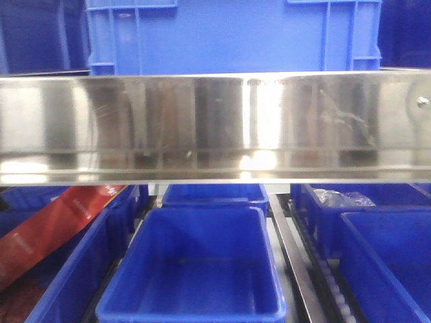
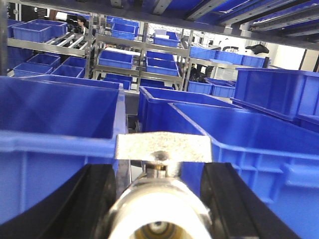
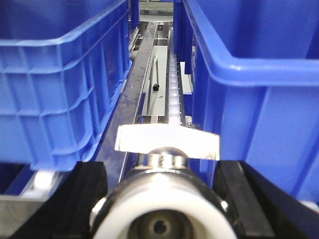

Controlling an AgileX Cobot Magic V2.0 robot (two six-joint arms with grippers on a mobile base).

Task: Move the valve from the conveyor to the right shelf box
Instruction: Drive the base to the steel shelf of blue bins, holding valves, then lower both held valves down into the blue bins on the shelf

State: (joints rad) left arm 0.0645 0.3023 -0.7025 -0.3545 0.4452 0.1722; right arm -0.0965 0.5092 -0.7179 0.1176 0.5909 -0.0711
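Left hand: pressed in on the left valve, with black fingers on either side of its round metal body. The bore faces my wrist and shows a white ring inside. Its flat silver handle lies crosswise just past my fingertips. Ahead and to the left of this hand is a blue bin, and ahead to the right is a second blue bin. The gap between them lines up with the handle. Far ahead are steel racks loaded with more blue bins. I cannot tell what is under the hand.

Right hand: also clamped, gripping the right valve between its fingers. The bore faces my wrist here too, and the crosswise handle sits just beyond the tips. This hand sits low, level with the bin walls. A tall bin wall is close on the left and another bin is close on the right. Straight ahead, a track of white rollers and a steel rail run away between them.

Front view: a shiny steel shelf edge runs across the middle, with a large crate above it. Below it is an open bin, and a red packet lies in the bin to the left.
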